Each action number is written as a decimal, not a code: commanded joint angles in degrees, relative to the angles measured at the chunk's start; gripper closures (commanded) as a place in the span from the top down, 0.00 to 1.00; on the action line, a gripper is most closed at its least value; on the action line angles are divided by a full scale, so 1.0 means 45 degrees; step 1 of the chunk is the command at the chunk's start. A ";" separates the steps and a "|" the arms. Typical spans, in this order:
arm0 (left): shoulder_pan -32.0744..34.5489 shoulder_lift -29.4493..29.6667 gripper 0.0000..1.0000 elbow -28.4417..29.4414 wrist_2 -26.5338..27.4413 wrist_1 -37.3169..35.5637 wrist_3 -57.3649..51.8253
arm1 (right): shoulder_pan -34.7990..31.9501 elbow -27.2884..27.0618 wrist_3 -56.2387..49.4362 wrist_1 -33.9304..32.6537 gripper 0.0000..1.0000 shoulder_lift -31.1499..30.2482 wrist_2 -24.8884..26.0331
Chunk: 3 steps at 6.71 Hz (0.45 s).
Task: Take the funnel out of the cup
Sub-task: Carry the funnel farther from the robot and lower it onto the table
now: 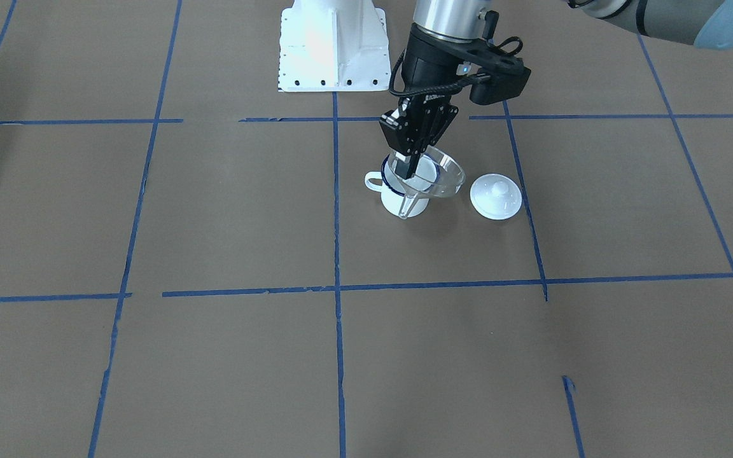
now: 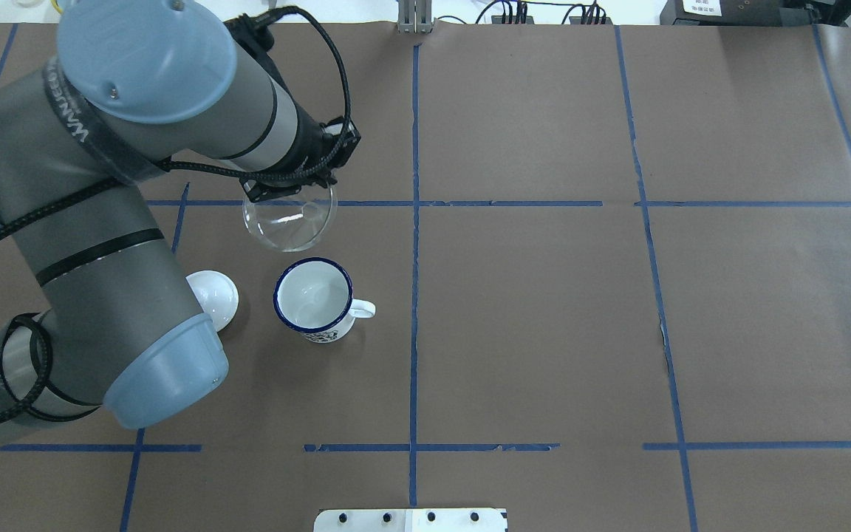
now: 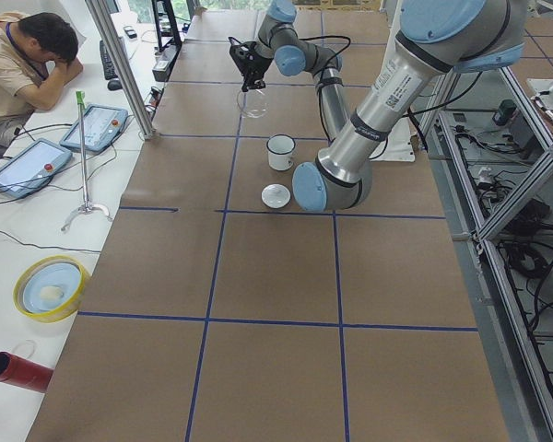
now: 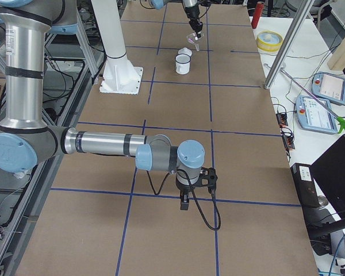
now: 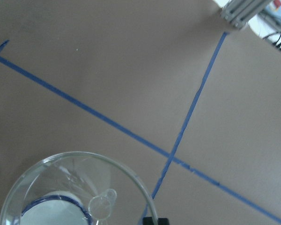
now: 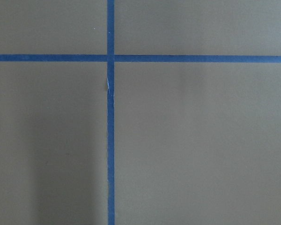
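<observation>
The funnel looks clear of the cup. The left gripper has its fingers pinched narrow on the funnel's rim and holds it in the air, tilted, spout downward, on the far side of the cup from the robot. From overhead the two are apart, and the cup's blue-rimmed mouth shows bare. So I'd judge the lifting done and the setting-down in hand. The next move, I think, calls for carrying the funnel to a bare patch of the table, lowering it until it rests, and only then letting go. It's light plastic on a narrow spout and will likely tip over when released, so low and gentle seems wise.

A white knobbed lid lies just beside the cup on the left arm's side, partly hidden under that arm's elbow from overhead. The lid and the cup are what could get knocked if the funnel comes down too near. The right gripper hangs low over the table, well apart from all this, and its pincer is wide open. A man sits at a side bench, away from the arms
</observation>
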<state>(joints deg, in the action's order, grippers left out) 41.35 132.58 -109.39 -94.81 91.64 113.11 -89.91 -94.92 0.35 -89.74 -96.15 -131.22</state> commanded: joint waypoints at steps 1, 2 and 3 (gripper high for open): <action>0.0283 -0.0376 0.00 0.2188 0.2270 0.3852 0.4008 | 0.0000 0.0000 0.0000 0.0000 1.00 0.0000 0.0000; 0.0631 -0.0960 0.00 0.3185 0.2861 0.6174 0.5223 | 0.0000 0.0000 0.0000 0.0000 1.00 0.0000 0.0000; 0.0983 -0.1062 0.00 0.5032 0.3215 0.8072 0.5641 | 0.0000 0.0000 0.0000 0.0000 1.00 0.0000 0.0000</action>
<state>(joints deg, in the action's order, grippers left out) 44.20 128.92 -94.34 -82.71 118.26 134.85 -89.91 -94.92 0.35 -89.74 -96.15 -131.22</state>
